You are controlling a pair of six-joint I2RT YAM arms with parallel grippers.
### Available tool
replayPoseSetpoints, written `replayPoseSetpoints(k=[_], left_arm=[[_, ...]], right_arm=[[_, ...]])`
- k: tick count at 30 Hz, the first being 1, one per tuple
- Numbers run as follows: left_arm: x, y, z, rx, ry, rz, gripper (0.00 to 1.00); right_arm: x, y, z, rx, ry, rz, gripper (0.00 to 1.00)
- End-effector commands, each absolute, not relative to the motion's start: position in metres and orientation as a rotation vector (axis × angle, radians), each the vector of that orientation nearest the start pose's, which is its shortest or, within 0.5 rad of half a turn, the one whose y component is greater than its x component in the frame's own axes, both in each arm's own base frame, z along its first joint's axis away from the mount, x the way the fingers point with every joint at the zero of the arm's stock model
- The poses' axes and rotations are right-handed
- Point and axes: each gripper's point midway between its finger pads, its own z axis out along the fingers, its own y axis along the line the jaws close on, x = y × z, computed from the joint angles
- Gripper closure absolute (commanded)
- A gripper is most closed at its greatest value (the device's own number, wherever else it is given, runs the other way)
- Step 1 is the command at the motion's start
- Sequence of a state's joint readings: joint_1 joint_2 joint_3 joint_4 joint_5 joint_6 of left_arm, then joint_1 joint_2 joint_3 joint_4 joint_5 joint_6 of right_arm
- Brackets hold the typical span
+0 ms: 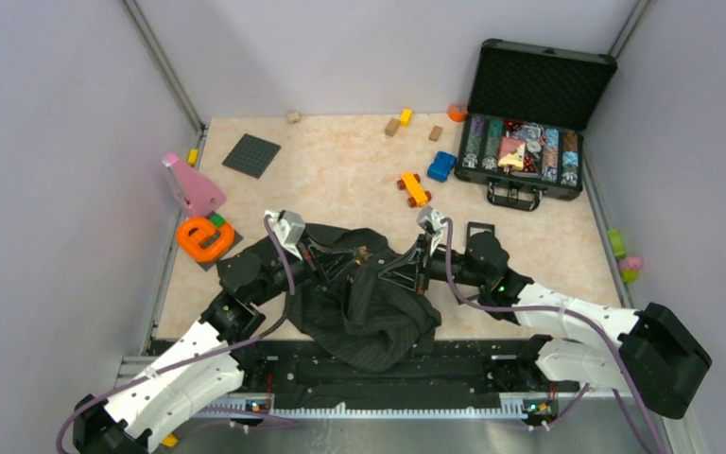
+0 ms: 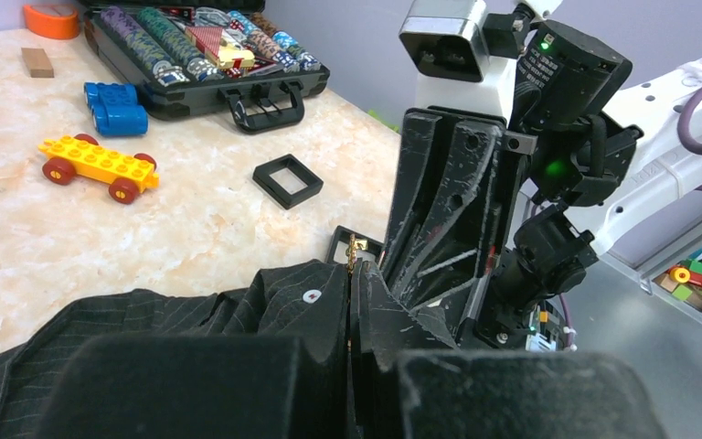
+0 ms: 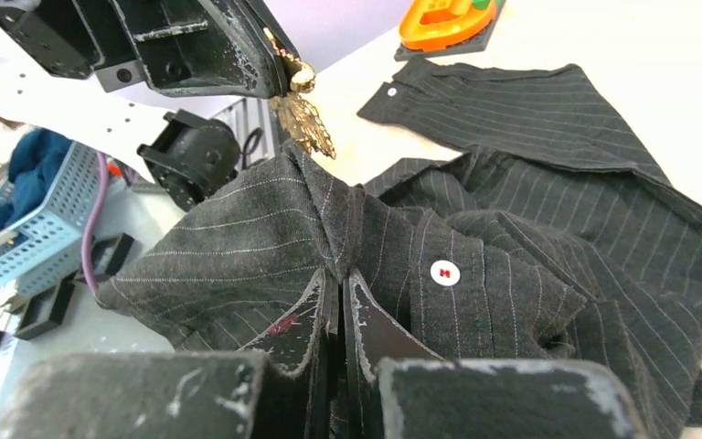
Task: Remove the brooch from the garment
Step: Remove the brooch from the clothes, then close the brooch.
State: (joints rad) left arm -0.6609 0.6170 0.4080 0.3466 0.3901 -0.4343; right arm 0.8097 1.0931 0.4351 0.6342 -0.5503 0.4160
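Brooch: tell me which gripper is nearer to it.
Left. The left gripper is shut on the brooch at its fingertips; the right gripper pinches the garment just beside it.

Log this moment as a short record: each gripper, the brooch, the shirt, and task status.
left gripper: shut on the brooch
right gripper: shut on a raised fold of the garment
brooch: gold, at the left gripper's tip, its lower end meeting the peak of that fold
garment: crumpled on the table between the two arms
status: brooch gripped; whether its pin is out of the cloth cannot be told
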Motion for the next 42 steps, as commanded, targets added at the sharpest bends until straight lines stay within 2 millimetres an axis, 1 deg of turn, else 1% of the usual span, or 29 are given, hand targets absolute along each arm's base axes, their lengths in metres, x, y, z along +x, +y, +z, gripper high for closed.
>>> replayPoseSetpoints(k=[1, 4, 6, 8, 11, 12, 14, 16, 17, 19, 21, 22, 24, 28, 30, 31, 32, 33, 34, 35, 36, 38, 39, 42], left_arm=[[0.183, -0.237, 0.288, 0.508, 1.43, -1.096, 1.0], [0.19, -0.233, 0.278, 0.499, 1.477, -1.043, 1.0], [0.195, -0.23, 0.272, 0.487, 1.504, -1.006, 1.0], [0.2, -0.226, 0.267, 0.472, 1.529, -0.967, 1.0], [0.208, -0.215, 0.266, 0.426, 1.554, -0.892, 1.0], [0.21, -0.211, 0.268, 0.412, 1.556, -0.867, 1.0], [0.213, -0.201, 0.28, 0.389, 1.533, -0.809, 1.0], [0.214, -0.188, 0.303, 0.377, 1.518, -0.742, 1.0], [0.214, -0.184, 0.31, 0.378, 1.519, -0.715, 1.0], [0.214, -0.177, 0.326, 0.378, 1.502, -0.679, 1.0], [0.215, -0.174, 0.336, 0.386, 1.481, -0.653, 1.0], [0.218, -0.168, 0.341, 0.364, 1.472, -0.622, 1.0], [0.218, -0.164, 0.354, 0.354, 1.444, -0.601, 1.0], [0.214, -0.163, 0.376, 0.364, 1.391, -0.608, 1.0], [0.212, -0.165, 0.385, 0.375, 1.371, -0.624, 1.0], [0.209, -0.17, 0.389, 0.396, 1.359, -0.649, 1.0], [0.206, -0.173, 0.393, 0.41, 1.345, -0.673, 1.0], [0.204, -0.177, 0.396, 0.421, 1.33, -0.696, 1.0], [0.201, -0.18, 0.399, 0.425, 1.319, -0.72, 1.0], [0.199, -0.182, 0.401, 0.43, 1.309, -0.743, 1.0], [0.197, -0.186, 0.402, 0.437, 1.305, -0.767, 1.0], [0.194, -0.193, 0.405, 0.454, 1.297, -0.816, 1.0], [0.192, -0.197, 0.404, 0.461, 1.299, -0.845, 1.0], [0.184, -0.211, 0.41, 0.463, 1.284, -0.969, 1.0]], right_arm=[[0.177, 0.316, 0.251, -0.748, 1.451, 1.256, 1.0], [0.189, 0.29, 0.27, -0.598, 1.385, 1.181, 1.0], [0.194, 0.277, 0.273, -0.53, 1.371, 1.129, 1.0], [0.198, 0.268, 0.269, -0.491, 1.391, 1.087, 1.0], [0.2, 0.268, 0.255, -0.501, 1.446, 1.069, 1.0], [0.2, 0.271, 0.25, -0.519, 1.465, 1.07, 1.0], [0.199, 0.277, 0.235, -0.554, 1.515, 1.077, 1.0], [0.199, 0.286, 0.222, -0.603, 1.564, 1.089, 1.0], [0.2, 0.291, 0.217, -0.629, 1.585, 1.096, 1.0], [0.203, 0.301, 0.211, -0.67, 1.61, 1.109, 1.0], [0.209, 0.31, 0.212, -0.688, 1.607, 1.115, 1.0], [0.214, 0.314, 0.216, -0.686, 1.593, 1.114, 1.0], [0.226, 0.323, 0.221, -0.676, 1.583, 1.101, 1.0], [0.257, 0.352, 0.259, -0.663, 1.526, 1.101, 1.0], [0.277, 0.36, 0.282, -0.605, 1.5, 1.076, 1.0], [0.286, 0.361, 0.294, -0.568, 1.485, 1.062, 0.87], [0.291, 0.363, 0.302, -0.554, 1.471, 1.056, 0.76], [0.293, 0.364, 0.308, -0.55, 1.46, 1.054, 0.54], [0.294, 0.364, 0.311, -0.543, 1.46, 1.049, 0.4], [0.293, 0.362, 0.311, -0.539, 1.463, 1.054, 0.34], [0.289, 0.36, 0.309, -0.547, 1.457, 1.061, 0.32], [0.273, 0.354, 0.303, -0.576, 1.427, 1.091, 0.32], [0.263, 0.35, 0.301, -0.598, 1.401, 1.112, 0.32], [0.232, 0.34, 0.304, -0.685, 1.306, 1.163, 0.33]])
